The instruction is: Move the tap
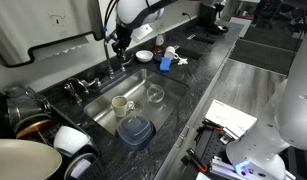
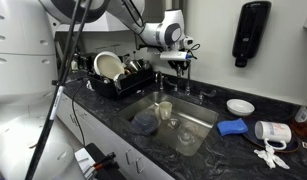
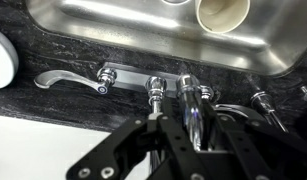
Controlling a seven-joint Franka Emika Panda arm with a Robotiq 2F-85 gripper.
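The gripper is straddling the tap, its fingers sitting either side of the chrome spout; I cannot tell whether they are pressing it. A lever handle is lying beside the tap's base. A cup is standing in the steel sink, set in a black speckled counter.

Kitchen sink scene: a cream mug, a clear glass and a blue plastic container sit in a stainless steel sink set into a dark speckled table. A black dish rack holding pale plates stands beside the basin. A black soap dispenser hangs on the wall. A small white bowl and a blue object rest on the table.
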